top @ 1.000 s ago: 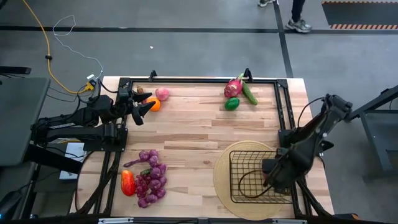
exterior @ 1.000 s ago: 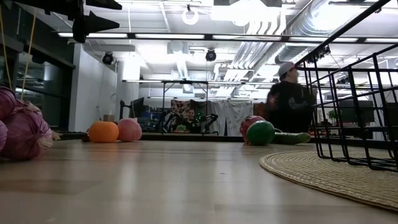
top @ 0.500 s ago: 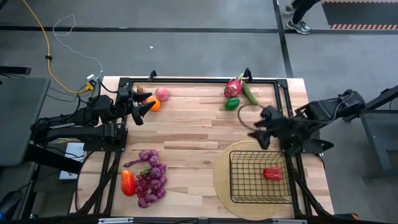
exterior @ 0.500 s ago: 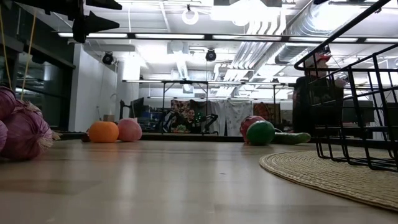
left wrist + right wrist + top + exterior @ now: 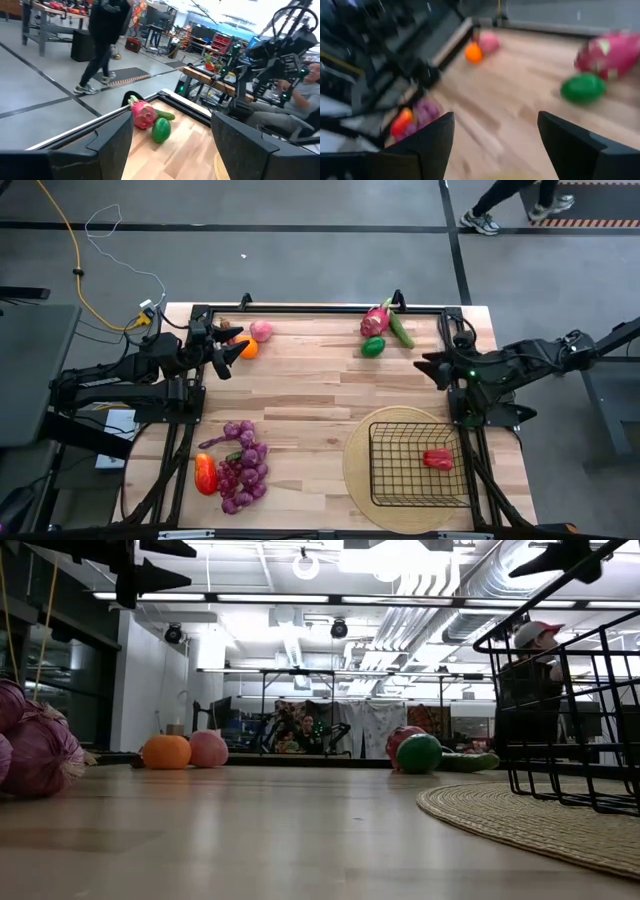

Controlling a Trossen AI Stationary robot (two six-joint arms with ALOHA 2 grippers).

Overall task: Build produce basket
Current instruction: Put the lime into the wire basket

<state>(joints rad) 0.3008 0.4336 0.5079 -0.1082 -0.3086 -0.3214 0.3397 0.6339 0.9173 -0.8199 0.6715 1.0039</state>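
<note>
One red pepper (image 5: 437, 459) in basket (image 5: 420, 496), right tool (image 5: 427, 366) released, empty, well apart above.

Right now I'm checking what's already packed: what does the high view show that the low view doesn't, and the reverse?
High view only: a red pepper inside the basket, and another pepper beside the grapes. Low view only: a person's head beyond the table. Both: orange, dragon fruit, green pepper, cucumber, mat.
</note>
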